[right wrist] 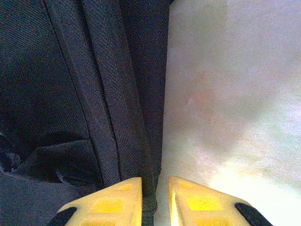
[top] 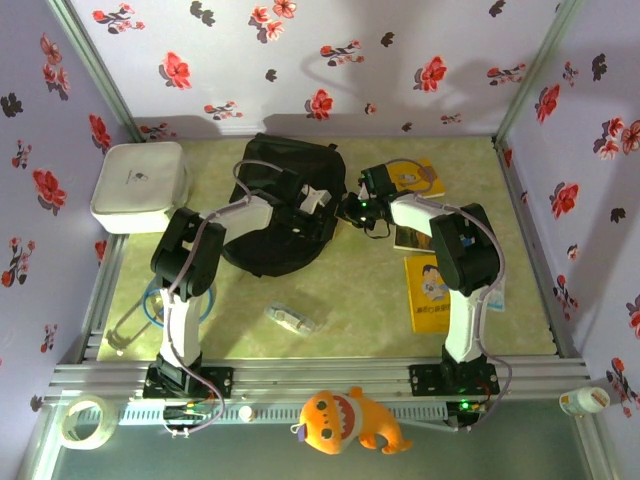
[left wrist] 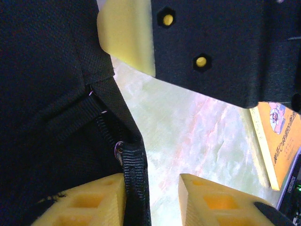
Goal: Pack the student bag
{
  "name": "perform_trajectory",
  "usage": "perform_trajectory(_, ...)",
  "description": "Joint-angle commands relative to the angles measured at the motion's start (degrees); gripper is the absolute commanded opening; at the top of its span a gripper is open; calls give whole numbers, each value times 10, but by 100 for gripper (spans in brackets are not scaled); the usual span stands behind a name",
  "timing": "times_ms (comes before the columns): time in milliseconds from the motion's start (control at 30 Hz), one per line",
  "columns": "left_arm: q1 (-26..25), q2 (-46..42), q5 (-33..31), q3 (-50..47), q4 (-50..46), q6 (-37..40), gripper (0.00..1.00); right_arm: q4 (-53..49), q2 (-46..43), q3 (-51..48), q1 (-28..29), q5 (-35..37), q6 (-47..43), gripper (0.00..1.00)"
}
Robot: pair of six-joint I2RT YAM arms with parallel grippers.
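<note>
Up close, the left fingers [left wrist: 202, 200] stand apart, with one black strap [left wrist: 136, 174] loose between them. The right fingers [right wrist: 124, 200] stand slightly apart, with an edge of the student bag [right wrist: 70, 94] loose between them; the fingers could slip off if the arm pulls hard. From above, the one student bag [top: 270, 230] lies at the back middle of the worktop [top: 340, 335]. I count at least two yellow books [top: 430, 292], one white case [top: 140, 185] and one orange toy [top: 350, 420].

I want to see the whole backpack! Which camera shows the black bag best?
The top external view: it takes in the full shape of the student bag. The left wrist view gives a close-up of fabric and a strap; the right wrist view, a seamed edge.
</note>
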Motion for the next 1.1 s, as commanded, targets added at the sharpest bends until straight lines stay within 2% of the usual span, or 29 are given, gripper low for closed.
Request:
perform_trajectory(0,-4,-30,24,-7,-6,10,31,-17,18,-13,3,2,12,21)
perform_trajectory(367,1,-24,-18,-10,-9,-1,22,-16,18,-13,3,2,13,20)
perform_trajectory(900,8,-23,-22,-3,-14,-8,0,-17,15,-10,2,3,14,20)
perform_trajectory(1067,11,-29,-21,-2,-19,-12,0,-15,14,-8,2,0,15,20)
